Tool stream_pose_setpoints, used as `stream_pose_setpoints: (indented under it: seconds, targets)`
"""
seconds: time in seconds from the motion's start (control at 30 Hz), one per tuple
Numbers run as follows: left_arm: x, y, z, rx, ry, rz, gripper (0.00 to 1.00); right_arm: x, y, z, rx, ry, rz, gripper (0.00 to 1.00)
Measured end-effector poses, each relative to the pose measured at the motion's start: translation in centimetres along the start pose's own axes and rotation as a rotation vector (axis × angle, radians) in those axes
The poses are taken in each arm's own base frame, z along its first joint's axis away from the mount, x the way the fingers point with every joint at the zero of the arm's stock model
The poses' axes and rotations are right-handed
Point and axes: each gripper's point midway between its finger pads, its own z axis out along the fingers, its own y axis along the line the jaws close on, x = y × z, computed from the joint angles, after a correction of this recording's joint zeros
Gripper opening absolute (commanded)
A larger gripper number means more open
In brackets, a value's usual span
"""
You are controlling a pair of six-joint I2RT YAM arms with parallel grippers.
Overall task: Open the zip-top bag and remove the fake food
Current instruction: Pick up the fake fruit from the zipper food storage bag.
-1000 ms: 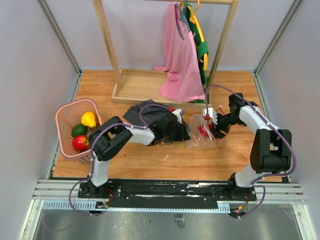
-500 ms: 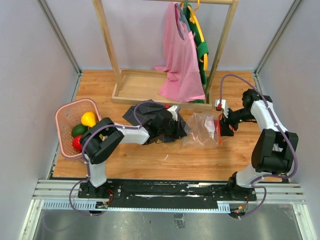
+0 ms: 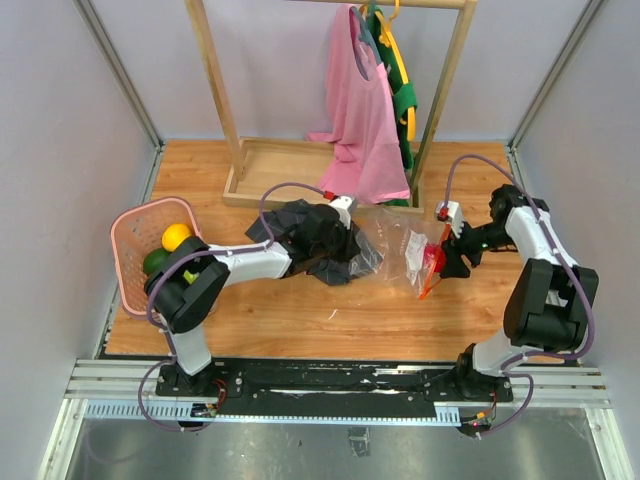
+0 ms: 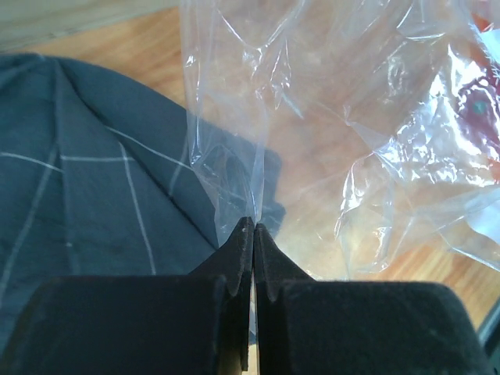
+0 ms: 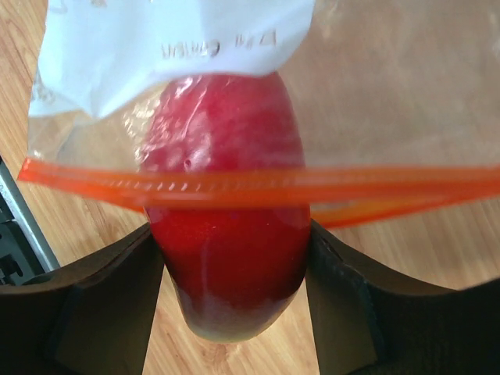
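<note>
The right gripper (image 5: 230,308) is clamping a red mango-shaped plastic fruit (image 5: 226,258), long axis along its fingers, halfway through the orange zip strip (image 5: 406,183) of the clear crinkly bag (image 5: 391,94). The left gripper (image 4: 254,230) is pinching the bag's film above grey checked cloth (image 4: 94,195). A white label (image 5: 156,39) is hiding the fruit's inner end.

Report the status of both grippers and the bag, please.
Left gripper shut on zip-top bag. Right gripper shut on red fruit, partly out of the mouth. Orange zip strip across fruit; grey checked cloth beside left gripper.
</note>
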Motion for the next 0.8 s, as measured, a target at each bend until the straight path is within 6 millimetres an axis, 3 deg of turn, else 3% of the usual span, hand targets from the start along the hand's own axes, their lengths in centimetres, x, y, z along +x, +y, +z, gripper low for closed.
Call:
stream_pose_setpoints:
  seconds: [0.33, 0.6, 0.67, 0.8]
  targets:
    - [-1.9, 0.7, 0.2, -0.029, -0.027, 0.078, 0.01, 2.0, 0.4, -1.5, 0.003, 0.006, 0.095, 0.02]
    - [-1.3, 1.2, 1.8, -0.026, -0.001, 0.053, 0.05, 6.1, 0.3, -5.2, 0.080, 0.017, 0.183, 0.02]
    - [-0.8, 1.3, 2.1, -0.023, 0.013, 0.044, 0.12, 6.6, 0.6, -5.9, 0.092, 0.015, 0.192, 0.02]
    - [-0.6, 1.2, 2.2, -0.017, 0.019, 0.026, 0.47, 6.8, 1.3, -6.4, 0.084, 0.008, 0.187, 0.02]
